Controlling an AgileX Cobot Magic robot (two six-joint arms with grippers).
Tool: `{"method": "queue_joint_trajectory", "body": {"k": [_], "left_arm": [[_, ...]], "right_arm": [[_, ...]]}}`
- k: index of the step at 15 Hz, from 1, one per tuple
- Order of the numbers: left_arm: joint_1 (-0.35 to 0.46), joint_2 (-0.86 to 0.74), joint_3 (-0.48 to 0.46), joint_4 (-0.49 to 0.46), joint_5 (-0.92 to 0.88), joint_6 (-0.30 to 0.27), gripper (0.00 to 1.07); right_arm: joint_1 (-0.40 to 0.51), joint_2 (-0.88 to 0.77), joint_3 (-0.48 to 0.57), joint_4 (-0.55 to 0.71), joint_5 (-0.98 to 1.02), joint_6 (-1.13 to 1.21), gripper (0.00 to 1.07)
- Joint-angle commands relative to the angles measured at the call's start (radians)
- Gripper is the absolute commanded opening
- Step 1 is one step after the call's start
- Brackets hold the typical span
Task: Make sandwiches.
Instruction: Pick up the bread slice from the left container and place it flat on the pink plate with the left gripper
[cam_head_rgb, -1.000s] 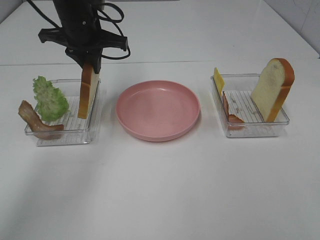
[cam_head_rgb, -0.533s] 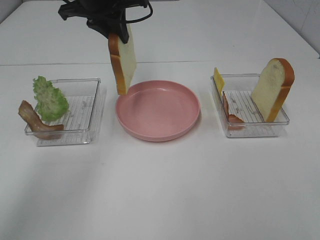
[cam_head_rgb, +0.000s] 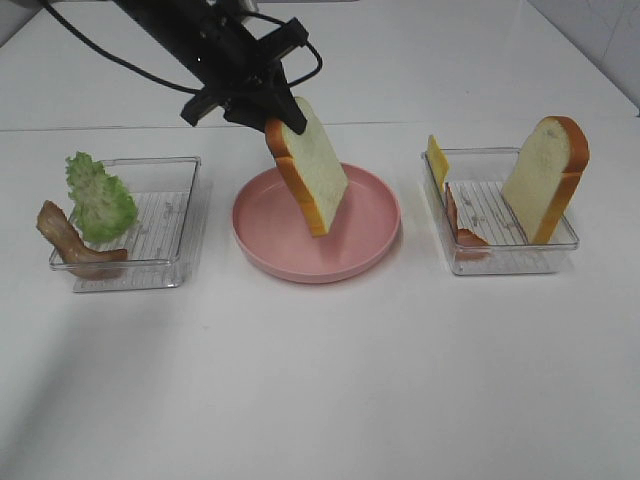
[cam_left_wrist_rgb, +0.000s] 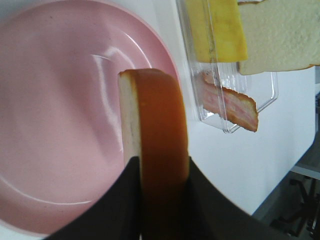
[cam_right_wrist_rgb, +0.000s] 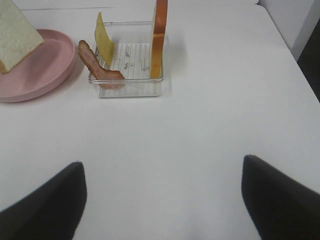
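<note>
Ext high: L gripper (cam_head_rgb: 272, 118) is pinching bread slice (cam_head_rgb: 308, 168) by its top crust, jaws part-closed on it. Slice is hanging tilted over pink plate (cam_head_rgb: 372, 232); can't tell if its low corner is touching. Risk: letting go at this tilt, slice is tipping onto plate's rim instead of lying flat. No sandwich is stacked yet. Lettuce (cam_head_rgb: 100, 197) + bacon (cam_head_rgb: 72, 243) are sitting in tray left of plate. Cheese (cam_head_rgb: 437, 160), ham strip (cam_head_rgb: 462, 228) and 2nd slice (cam_head_rgb: 545, 178) are in tray right of plate.

L wrist: fingers are clamping crust only, a narrow hold. A fast swing and the slice is twisting out.

R wrist: R gripper (cam_right_wrist_rgb: 161, 162) is hanging wide open, holding nothing, well apart from plate. Risk: both arms heading for plate together and clashing.
</note>
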Motion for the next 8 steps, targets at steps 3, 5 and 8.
{"method": "queue_joint_trajectory", "body": {"k": [3,5,8], "left_arm": [[-0.003,0.080,-0.001,-0.122,0.024,0.031,0.00],[-0.006,0.085,-0.001,-0.123,-0.016,0.031,0.00],[-0.006,0.089,-0.001,-0.169,-0.035,0.029,0.00]], "right_arm": [[-0.006,-0.012,0.000,0.002,-0.012,-0.007,0.80],[-0.006,-0.012,0.000,0.002,-0.012,-0.007,0.80],[-0.006,-0.012,0.000,0.002,-0.012,-0.007,0.80]]}}
